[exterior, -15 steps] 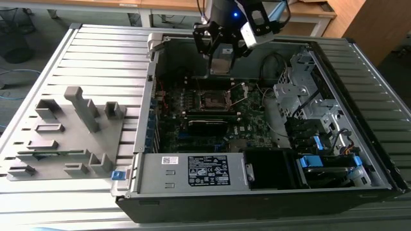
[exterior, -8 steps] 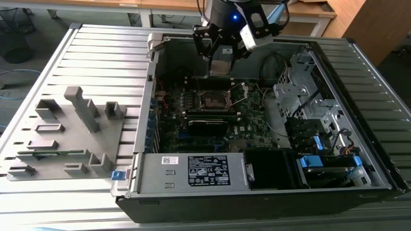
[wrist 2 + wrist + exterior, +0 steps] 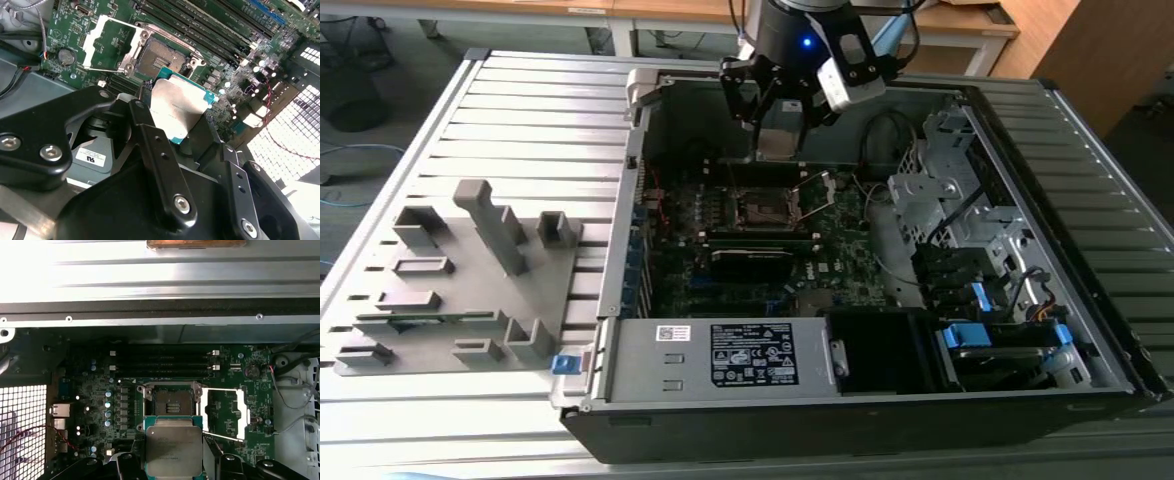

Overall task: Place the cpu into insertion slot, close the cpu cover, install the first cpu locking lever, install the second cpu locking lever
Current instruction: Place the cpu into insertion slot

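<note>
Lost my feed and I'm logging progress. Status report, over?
Status: pincer shut on the cpu, above the board. The insertion slot bare, cpu not yet seated. The cpu cover stands open beside it; nothing seen blocking.

The exterior view looks steeply down from a little way off. It takes in the whole open computer case (image 3: 854, 430) on a slatted table (image 3: 520, 110), with the gripper (image 3: 777, 150) over the case's far side. The first wrist view faces almost squarely onto the motherboard (image 3: 100, 390) from some height, with the cpu (image 3: 173, 450) close before the lens. The second wrist view sits nearer and slants across the board (past the gripper's own black links). Both wrist views share the cpu (image 3: 180, 107), the insertion slot (image 3: 171, 402) (image 3: 160, 57) and the open cpu cover (image 3: 241, 412) (image 3: 91, 42). The exterior view sees that slot (image 3: 765, 208) too, small and far off.
</note>
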